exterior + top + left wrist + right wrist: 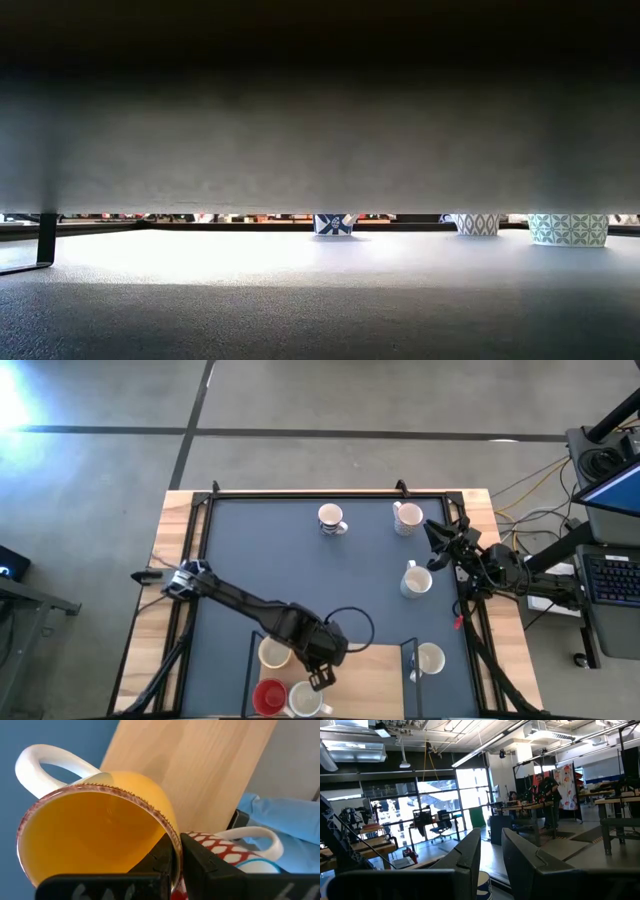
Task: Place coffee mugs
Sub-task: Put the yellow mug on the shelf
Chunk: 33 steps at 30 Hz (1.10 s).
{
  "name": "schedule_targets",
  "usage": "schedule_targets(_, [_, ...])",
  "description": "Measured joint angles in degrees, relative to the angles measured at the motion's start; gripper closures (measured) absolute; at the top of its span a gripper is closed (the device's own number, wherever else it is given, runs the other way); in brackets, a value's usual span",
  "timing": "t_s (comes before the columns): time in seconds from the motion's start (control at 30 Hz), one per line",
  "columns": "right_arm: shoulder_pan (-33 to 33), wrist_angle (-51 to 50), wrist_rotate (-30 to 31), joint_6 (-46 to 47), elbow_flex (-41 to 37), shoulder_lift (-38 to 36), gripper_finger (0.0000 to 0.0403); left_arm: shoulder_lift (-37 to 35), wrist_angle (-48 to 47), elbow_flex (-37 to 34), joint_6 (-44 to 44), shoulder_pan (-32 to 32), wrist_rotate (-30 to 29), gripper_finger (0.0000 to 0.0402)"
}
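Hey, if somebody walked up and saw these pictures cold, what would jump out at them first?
Probably the left gripper, its jaws pinched on the rim of an orange mug at the table's near edge, beside a red patterned mug and a wooden board. Next, the white mugs scattered over the dark mat, such as one near the far edge. The right gripper waits by the right edge.

Overhead illumination is even across the tabletop (pixel 320 575); a bright glare patch burns out the floor (pixel 20 395) at the upper-left corner. The low view is mostly dark, with only a thin lit band at the surface. The left wrist view is bright and saturated. The right wrist view shows backlit windows (pixel 432 800) and ceiling strip lights.
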Motion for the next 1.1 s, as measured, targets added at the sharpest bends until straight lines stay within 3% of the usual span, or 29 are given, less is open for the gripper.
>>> schedule_targets(1.1, [0.0,0.0,0.0,0.0,0.0,0.0,0.0335,0.0,-1.1,-0.1,-11.7,-1.1,0.5,0.0394])
